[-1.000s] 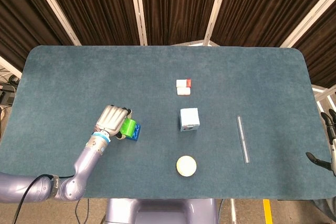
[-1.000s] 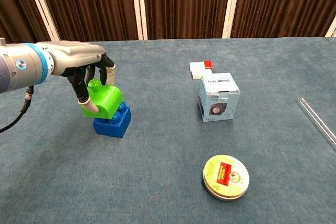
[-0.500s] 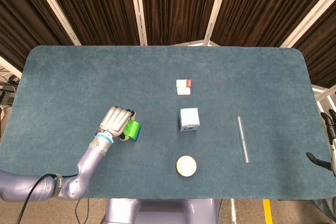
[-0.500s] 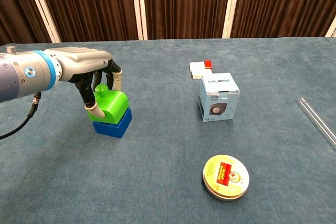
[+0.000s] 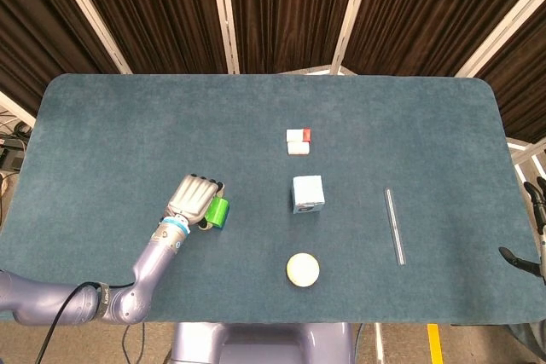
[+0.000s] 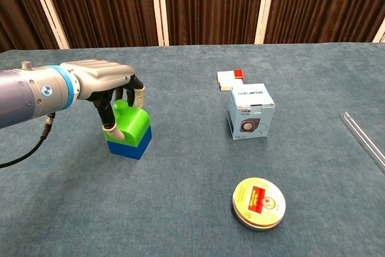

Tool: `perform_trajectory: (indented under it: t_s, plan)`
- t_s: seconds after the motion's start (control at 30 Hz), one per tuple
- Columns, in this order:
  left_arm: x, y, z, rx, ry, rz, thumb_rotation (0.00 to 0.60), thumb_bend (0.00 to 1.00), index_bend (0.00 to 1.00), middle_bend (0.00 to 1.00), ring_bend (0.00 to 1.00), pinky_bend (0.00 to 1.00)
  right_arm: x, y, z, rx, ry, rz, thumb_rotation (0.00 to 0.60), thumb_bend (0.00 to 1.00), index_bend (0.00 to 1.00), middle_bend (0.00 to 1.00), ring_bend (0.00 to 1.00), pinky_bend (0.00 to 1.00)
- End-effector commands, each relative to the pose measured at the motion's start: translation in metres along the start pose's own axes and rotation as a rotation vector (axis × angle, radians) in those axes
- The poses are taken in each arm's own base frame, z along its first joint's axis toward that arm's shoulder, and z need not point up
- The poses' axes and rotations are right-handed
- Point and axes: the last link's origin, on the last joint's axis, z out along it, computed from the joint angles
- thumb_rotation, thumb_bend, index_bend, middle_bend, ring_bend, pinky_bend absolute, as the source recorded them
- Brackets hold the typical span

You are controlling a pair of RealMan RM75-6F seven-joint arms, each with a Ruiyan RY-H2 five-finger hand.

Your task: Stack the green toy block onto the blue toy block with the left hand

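Observation:
The green toy block (image 6: 129, 122) sits squarely on top of the blue toy block (image 6: 130, 144) at the table's left front. My left hand (image 6: 108, 85) arches over the stack and grips the green block, thumb at its near left corner and fingers behind it. From the head view the green block (image 5: 218, 211) shows beside the left hand (image 5: 193, 199), and the blue block is almost hidden beneath. Of my right hand (image 5: 535, 236) only dark fingers show at the far right edge, off the table.
A white and blue box (image 6: 249, 111) stands mid-table, with a small white and red block (image 6: 229, 79) behind it. A round yellow tin (image 6: 258, 203) lies near the front. A thin clear rod (image 5: 394, 225) lies to the right.
The left hand has shifted right and lowered the tilted green block flat onto the blue one. It keeps its grip.

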Motion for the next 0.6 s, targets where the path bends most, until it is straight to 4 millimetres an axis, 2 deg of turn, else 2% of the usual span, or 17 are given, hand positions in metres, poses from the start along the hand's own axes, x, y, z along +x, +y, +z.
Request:
perform_trajectory:
  t_s: [0.03,0.07,0.13,0.37,0.6]
  plan:
    - [0.0,0.0,-0.002,-0.011,-0.011,-0.005,0.6,0.0,0.16,0.11,0.08,0.13,0.0,0.0,0.0,-0.002,0.001,0.001,0.6,0.0,0.0,0.0,0.0,0.0]
    - [0.0,-0.001,-0.003,-0.015,-0.015,-0.007,0.6,0.0,0.07,0.04,0.03,0.08,0.0,0.0,0.0,-0.002,0.001,0.001,0.6,0.0,0.0,0.0,0.0,0.0]
    - [0.004,-0.003,-0.006,-0.023,-0.01,-0.015,0.6,0.0,0.0,0.0,0.0,0.02,0.001,0.0,0.0,-0.001,0.001,0.002,0.6,0.0,0.0,0.0,0.0,0.0]
    - [0.024,-0.021,-0.022,-0.014,0.082,-0.067,0.6,0.0,0.0,0.0,0.0,0.0,0.001,-0.001,-0.002,0.007,0.0,0.0,0.6,0.0,0.0,0.0,0.0,0.0]
    - [0.046,-0.071,-0.067,0.074,0.217,-0.109,0.6,0.0,0.0,0.0,0.0,0.0,0.003,-0.005,-0.005,0.023,0.003,0.015,0.6,0.0,0.0,0.0,0.0,0.0]
